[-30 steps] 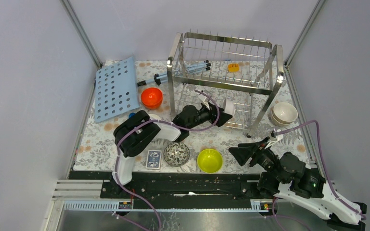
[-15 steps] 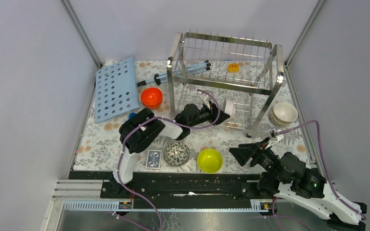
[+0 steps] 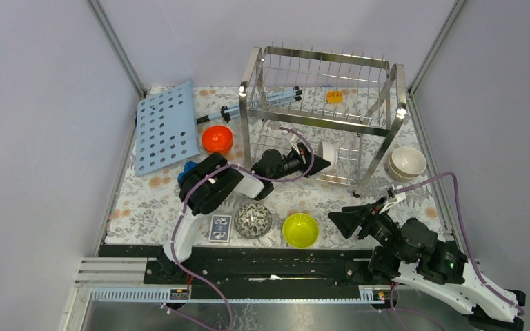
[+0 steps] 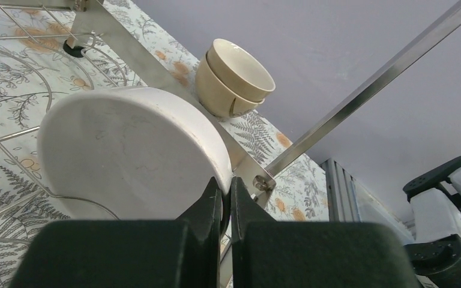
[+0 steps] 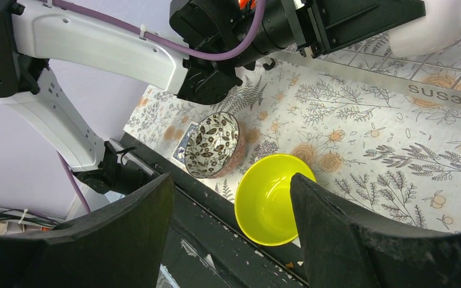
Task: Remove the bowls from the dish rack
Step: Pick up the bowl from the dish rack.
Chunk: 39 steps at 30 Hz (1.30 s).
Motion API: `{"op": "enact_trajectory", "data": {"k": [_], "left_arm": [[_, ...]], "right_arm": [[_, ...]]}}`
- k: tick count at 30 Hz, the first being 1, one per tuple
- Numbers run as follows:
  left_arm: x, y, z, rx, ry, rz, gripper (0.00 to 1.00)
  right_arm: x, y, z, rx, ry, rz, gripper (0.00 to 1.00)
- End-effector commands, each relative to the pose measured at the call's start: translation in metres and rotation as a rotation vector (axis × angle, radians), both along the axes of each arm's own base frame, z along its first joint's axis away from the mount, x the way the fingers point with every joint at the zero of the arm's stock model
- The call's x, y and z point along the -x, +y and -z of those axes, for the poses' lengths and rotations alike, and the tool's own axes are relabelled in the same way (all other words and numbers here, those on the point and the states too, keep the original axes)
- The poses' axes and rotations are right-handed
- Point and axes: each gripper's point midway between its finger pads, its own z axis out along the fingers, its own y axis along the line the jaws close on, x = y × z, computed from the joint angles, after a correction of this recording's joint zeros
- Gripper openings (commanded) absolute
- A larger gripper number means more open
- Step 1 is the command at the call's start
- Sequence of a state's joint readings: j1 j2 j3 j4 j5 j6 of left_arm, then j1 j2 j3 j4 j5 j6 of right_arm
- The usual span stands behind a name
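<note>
The left tool (image 4: pixel 226 187) covers the near rim of the white bowl (image 4: pixel 126 150); the small orange item (image 3: pixel 334 96) is unidentifiable.

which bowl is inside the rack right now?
The white bowl, on edge in the dish rack's lower tier, left fingers shut on its rim. The orange bowl, patterned bowl, yellow bowl and cream stack sit outside on the mat.

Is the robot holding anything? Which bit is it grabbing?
The left gripper pinches the white bowl by its rim, in the dish rack's lower tier. The right gripper is open, holding nothing.
</note>
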State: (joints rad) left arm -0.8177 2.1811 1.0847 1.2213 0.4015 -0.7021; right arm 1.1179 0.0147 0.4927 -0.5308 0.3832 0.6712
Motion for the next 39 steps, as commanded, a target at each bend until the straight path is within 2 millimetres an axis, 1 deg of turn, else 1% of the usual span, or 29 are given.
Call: {"op": "enact_trajectory", "data": {"k": [1,5,10,18,23,26,35,39], "left_arm": [[0.013,-0.001,-0.046,0.158,-0.091,0.091,0.00],[0.013,0.008,-0.056,0.211,-0.096,0.095,0.00],[0.014,0.020,-0.080,0.290,-0.124,0.122,0.00],[0.017,0.027,-0.108,0.330,-0.159,0.131,0.00],[0.028,0.030,-0.131,0.362,-0.166,0.174,0.00],[0.038,0.030,-0.139,0.370,-0.167,0.218,0.00],[0.059,0.040,-0.150,0.367,-0.177,0.245,0.00],[0.075,0.046,-0.154,0.360,-0.184,0.267,0.00]], "right_arm": [[-0.002,-0.006,-0.017,-0.048,-0.021,0.030,0.77],[-0.003,-0.007,-0.017,-0.044,-0.019,0.032,0.77],[-0.003,-0.006,-0.016,-0.045,-0.019,0.030,0.77],[-0.003,-0.006,-0.015,-0.044,-0.018,0.032,0.77],[-0.003,-0.006,-0.015,-0.040,-0.019,0.033,0.77],[-0.003,-0.006,-0.016,-0.043,-0.022,0.033,0.77],[-0.003,-0.007,-0.016,-0.040,-0.022,0.033,0.77],[-0.004,-0.008,-0.018,-0.043,-0.027,0.040,0.77]]}}
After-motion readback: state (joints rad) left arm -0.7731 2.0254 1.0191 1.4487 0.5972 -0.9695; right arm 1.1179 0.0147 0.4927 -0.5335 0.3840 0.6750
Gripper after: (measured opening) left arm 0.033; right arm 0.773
